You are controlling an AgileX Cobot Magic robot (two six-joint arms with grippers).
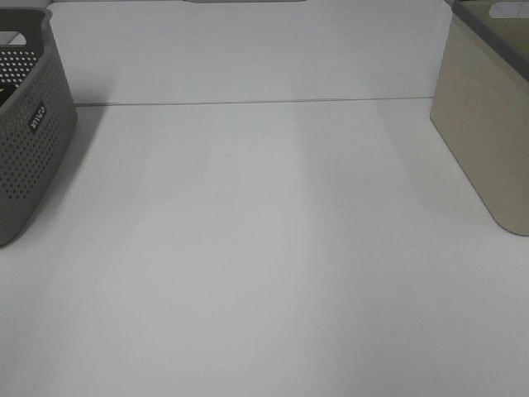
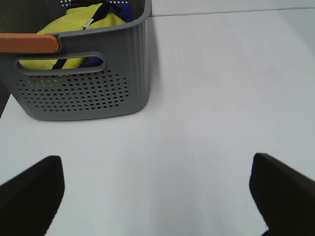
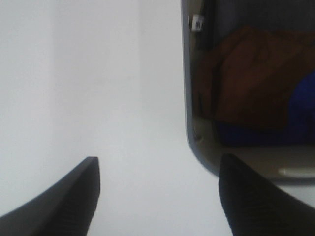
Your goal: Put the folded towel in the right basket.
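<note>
The right basket [image 1: 488,124] is beige and stands at the table's right edge. In the right wrist view its rim [image 3: 188,98] shows, with a brown folded towel [image 3: 246,73] lying inside on top of a blue cloth [image 3: 300,108]. My right gripper [image 3: 160,172] is open and empty, above the table beside that basket. My left gripper [image 2: 157,191] is open and empty, above the bare table in front of the grey basket [image 2: 88,93]. Neither gripper shows in the exterior high view.
The grey perforated basket [image 1: 33,149] stands at the table's left edge and holds a yellow cloth [image 2: 74,22] and a purple-blue one [image 2: 123,10]. The white table [image 1: 264,248] stretches between the two baskets.
</note>
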